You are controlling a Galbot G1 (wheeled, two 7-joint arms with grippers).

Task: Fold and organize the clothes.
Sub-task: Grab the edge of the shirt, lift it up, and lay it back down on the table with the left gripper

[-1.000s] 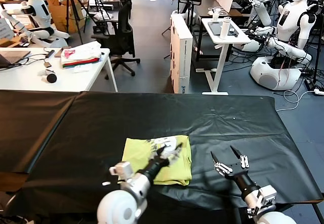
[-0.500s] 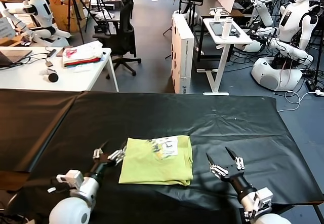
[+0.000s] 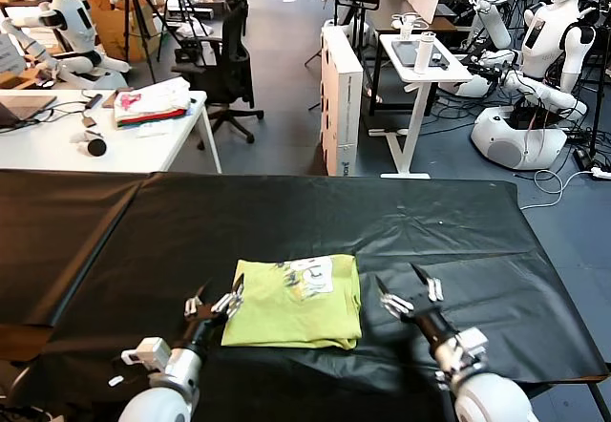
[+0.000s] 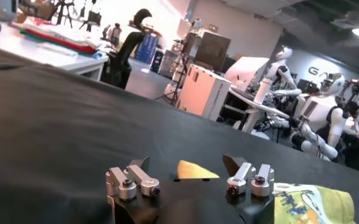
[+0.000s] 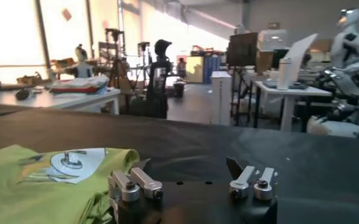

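Between claws — folded T-shirt (image 3: 294, 304), squarish

Robotics lab, parked humanoid robots (image 3: 549, 59), desks (image 3: 105, 140)

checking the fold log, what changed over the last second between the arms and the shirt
The left gripper moved off the T-shirt to its left edge, open. The right gripper, open, moved closer to the shirt's right edge. The shirt stayed folded on the black table.
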